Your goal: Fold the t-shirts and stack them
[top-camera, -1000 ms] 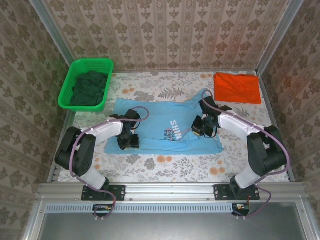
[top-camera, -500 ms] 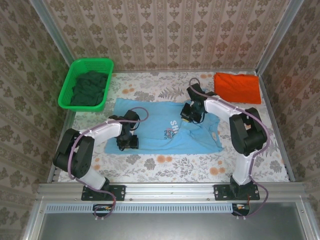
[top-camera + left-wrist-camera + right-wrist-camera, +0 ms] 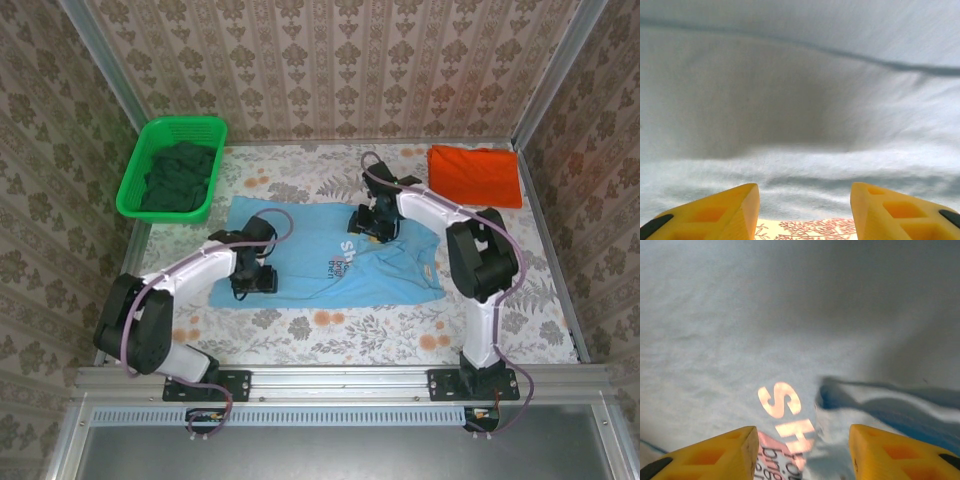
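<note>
The light blue t-shirt (image 3: pixel 305 250) lies spread across the middle of the table, its chest print (image 3: pixel 343 262) showing. Its upper right part is folded in towards the print. The orange-red t-shirt (image 3: pixel 476 176) lies folded at the far right corner. My left gripper (image 3: pixel 253 281) sits low at the blue shirt's near-left edge. In the left wrist view it (image 3: pixel 804 194) is open, with blue cloth (image 3: pixel 800 100) just ahead of the fingers. My right gripper (image 3: pixel 368 222) is over the shirt's upper middle. In the right wrist view it (image 3: pixel 802 432) is open above the print (image 3: pixel 781 400), holding nothing.
A green plastic basket (image 3: pixel 135 170) with dark cloth (image 3: pixel 180 178) in it stands at the far left. The floral tablecloth (image 3: pixel 330 325) is bare along the near edge. Metal frame posts and patterned walls close in the sides and back.
My right gripper has swept up and left over the blue shirt, drawing its right part inward, and has gone from shut to open. The left gripper has widened a little in place.
</note>
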Controlling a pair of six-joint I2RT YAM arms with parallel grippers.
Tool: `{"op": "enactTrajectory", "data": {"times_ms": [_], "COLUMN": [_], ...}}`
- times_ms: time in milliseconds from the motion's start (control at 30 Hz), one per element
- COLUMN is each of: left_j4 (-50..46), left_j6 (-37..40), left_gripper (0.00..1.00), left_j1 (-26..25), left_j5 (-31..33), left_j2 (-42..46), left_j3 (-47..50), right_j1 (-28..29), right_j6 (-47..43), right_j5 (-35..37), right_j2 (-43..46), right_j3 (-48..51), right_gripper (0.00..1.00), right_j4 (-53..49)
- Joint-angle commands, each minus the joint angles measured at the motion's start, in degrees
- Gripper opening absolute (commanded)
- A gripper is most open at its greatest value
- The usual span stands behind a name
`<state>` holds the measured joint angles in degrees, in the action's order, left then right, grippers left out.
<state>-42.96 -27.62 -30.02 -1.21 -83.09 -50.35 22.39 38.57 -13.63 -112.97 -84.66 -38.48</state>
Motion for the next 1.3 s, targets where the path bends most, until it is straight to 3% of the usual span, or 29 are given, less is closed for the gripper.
{"op": "enactTrajectory", "data": {"times_ms": [0, 100, 233, 333, 467, 767, 1033, 1267], "left_j4": [1.72, 4.66, 6.9, 9.55, 8.48, 4.5, 2.37, 1.16], "left_j6": [1.89, 2.6, 4.47, 5.1, 6.65, 6.96, 7.27, 8.52], "left_gripper": [0.54, 0.63, 0.7, 0.72, 0.72, 0.67, 0.57, 0.57], "left_j1": [-0.8, -1.68, -3.75, -4.68, -6.39, -9.94, -11.54, -11.81], "left_j5": [-4.74, -12.12, -19.03, -25.48, -30.45, -31.63, -30.07, -28.02], "left_j2": [1.17, -2.89, -13.18, -22.29, -34.68, -48.37, -51.12, -50.84], "left_j3": [-5.73, -11.88, -22.99, -31.21, -43.49, -58.85, -59.31, -58.39], "right_j1": [-2.02, -4.48, -8.21, -11.41, -14.2, -16.97, -19.37, -20.1], "right_j6": [0.66, 4.08, 7.54, 9.48, 10.82, 9.29, 6.97, 6.06], "right_j5": [2.07, 0.49, -4.17, -6.71, -8.21, -8.89, -8.56, -8.97], "right_j2": [11.93, 22.03, 31.53, 37.33, 41.81, 42.15, 42.79, 42.74], "right_j3": [5.63, 16.6, 31.29, 40.69, 48.45, 54.59, 55.83, 56.18], "right_gripper": [0.53, 0.5, 0.38, 0.31, 0.3, 0.3, 0.31, 0.31], "right_j4": [-1.31, 2.02, 5.06, 7.39, 11.35, 13.01, 11.87, 11.84]}}
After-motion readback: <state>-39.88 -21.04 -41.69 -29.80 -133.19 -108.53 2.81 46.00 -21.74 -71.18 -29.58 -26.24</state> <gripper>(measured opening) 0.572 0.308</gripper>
